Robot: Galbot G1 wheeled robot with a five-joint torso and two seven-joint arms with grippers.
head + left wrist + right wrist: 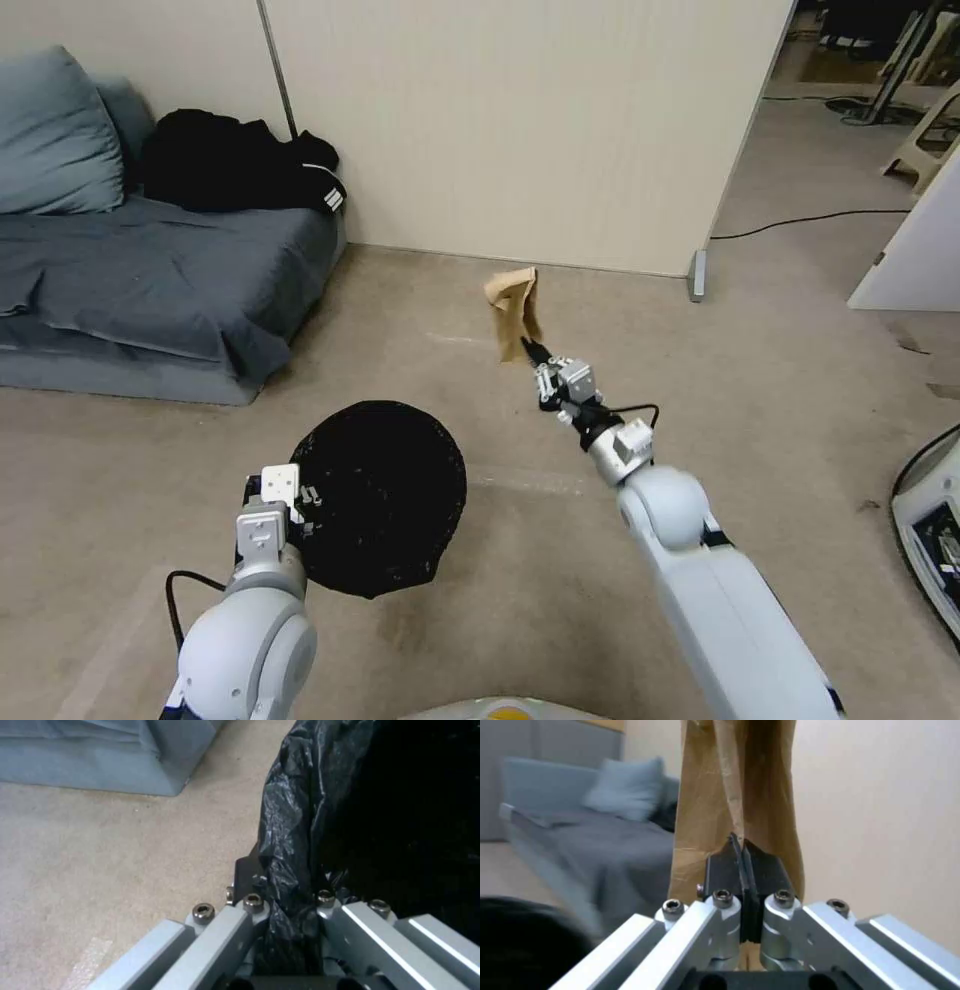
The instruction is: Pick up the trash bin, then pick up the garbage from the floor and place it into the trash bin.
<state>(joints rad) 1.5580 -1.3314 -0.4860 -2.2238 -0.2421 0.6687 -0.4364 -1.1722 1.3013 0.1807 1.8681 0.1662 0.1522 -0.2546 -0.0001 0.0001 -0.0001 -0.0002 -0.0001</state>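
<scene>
Both grippers loaded: bin on the left, paper bag on the right.

The left gripper (287,900) pinches the black-bag-lined rim of the round trash bin (385,495), held above the beige carpet. Beyond the bin, toward the cream partition wall (520,120), the right gripper (742,870) clamps a crumpled brown paper bag (515,305), held off the carpet.

bin liner (295,813): crinkled glossy black plastic
paper bag (700,813): creased matt brown paper
right gripper (743,849): brushed metal links; black pads
floor (800,400): matt beige carpet
</scene>
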